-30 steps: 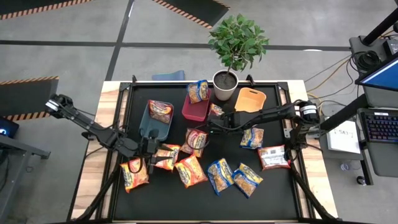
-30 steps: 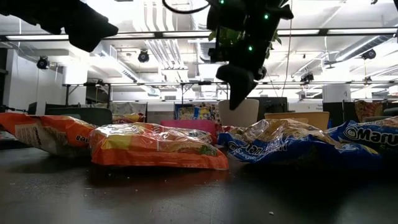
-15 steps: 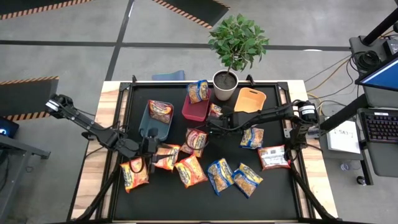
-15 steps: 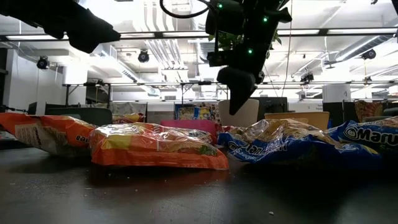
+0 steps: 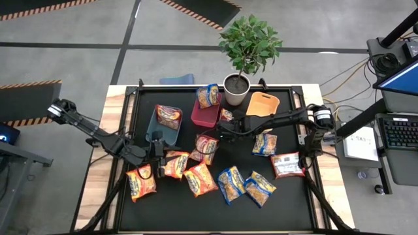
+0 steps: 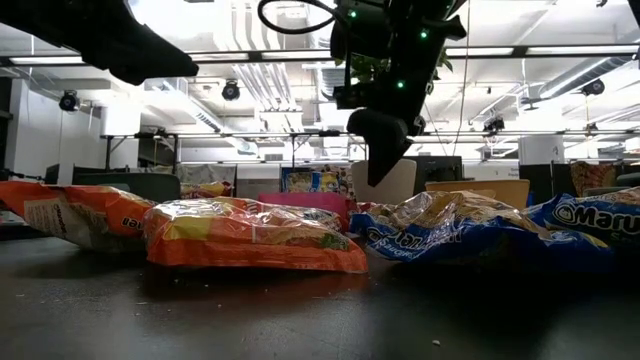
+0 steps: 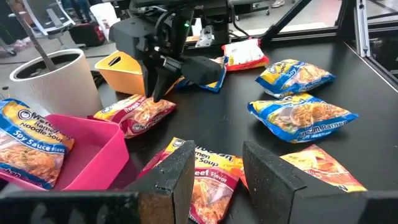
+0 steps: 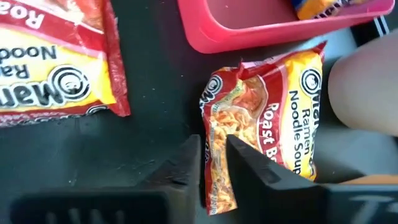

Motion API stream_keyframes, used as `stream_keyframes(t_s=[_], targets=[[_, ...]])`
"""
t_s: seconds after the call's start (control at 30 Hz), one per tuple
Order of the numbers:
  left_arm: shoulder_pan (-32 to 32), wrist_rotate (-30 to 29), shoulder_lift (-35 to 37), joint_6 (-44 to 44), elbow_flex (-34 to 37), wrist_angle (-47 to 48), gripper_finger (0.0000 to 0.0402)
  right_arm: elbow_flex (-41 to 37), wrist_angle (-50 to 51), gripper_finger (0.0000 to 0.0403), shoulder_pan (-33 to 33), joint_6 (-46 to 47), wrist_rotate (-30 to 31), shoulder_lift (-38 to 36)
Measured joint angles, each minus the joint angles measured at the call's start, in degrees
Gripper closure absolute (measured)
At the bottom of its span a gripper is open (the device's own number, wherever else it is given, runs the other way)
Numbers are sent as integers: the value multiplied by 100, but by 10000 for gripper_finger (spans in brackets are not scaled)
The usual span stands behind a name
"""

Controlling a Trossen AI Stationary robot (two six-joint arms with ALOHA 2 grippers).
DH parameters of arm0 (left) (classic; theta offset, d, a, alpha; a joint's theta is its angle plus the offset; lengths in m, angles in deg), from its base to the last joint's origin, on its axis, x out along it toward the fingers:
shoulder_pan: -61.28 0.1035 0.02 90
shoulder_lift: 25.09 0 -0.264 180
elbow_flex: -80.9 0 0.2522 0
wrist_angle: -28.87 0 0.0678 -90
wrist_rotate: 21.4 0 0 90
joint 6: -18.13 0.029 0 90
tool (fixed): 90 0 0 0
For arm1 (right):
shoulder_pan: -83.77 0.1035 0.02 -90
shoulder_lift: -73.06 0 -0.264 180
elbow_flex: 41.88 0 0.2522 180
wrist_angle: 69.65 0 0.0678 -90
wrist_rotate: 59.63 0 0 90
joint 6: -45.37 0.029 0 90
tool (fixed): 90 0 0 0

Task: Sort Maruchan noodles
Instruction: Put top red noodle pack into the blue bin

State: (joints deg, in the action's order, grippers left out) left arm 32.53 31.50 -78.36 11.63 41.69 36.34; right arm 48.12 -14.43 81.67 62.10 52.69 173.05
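Observation:
Several Maruchan packets lie flat on the black mat: orange ones [image 5: 140, 183] [image 5: 199, 179], blue ones [image 5: 230, 185] [image 5: 264, 143] and a maroon one [image 5: 206, 147]. One packet [image 5: 168, 116] lies in the teal bin and a blue one [image 5: 209, 96] on the red bin's far rim. My right gripper [image 8: 213, 165] is open by a narrow gap. It hovers over the edge of a maroon roast-beef packet [image 8: 261, 124] beside the red bin [image 8: 273, 25]. My left gripper [image 7: 217, 168] is open above an orange beef packet [image 7: 208, 180] near the teal bin [image 5: 157, 134].
The teal, red [image 5: 206, 116] and orange [image 5: 262, 104] bins stand in a row at the mat's far side. A white plant pot [image 5: 236, 88] stands behind them. A red-and-white packet [image 5: 286, 164] lies near the right edge. Bare mat shows along the near edge.
My right gripper has come down a little and drifted slightly sideways over the maroon packet by the red bin. My left gripper has shifted a little toward the far edge, uncovering more of the orange packet beneath it. No packet has moved.

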Motion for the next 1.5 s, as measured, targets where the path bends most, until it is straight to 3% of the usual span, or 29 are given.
stream_keyframes(t_s=[0.33, 0.47, 0.73, 1.13, 1.5], targets=[[0, 0, 1, 0, 0, 3, 283, -67, -4, 186, -8, -130, 44, 0], [0, 0, 1, 0, 0, 3, 283, -106, 24, 134, -6, -48, 469, 90], [0, 0, 1, 0, 0, 3, 283, -113, 5, 89, -4, -85, 523, 661], [0, 0, 1, 0, 0, 7, 283, -43, -20, 143, 1, -67, 690, 1127], [0, 0, 1, 0, 0, 11, 283, -56, -24, 308, -6, 25, 595, 962]])
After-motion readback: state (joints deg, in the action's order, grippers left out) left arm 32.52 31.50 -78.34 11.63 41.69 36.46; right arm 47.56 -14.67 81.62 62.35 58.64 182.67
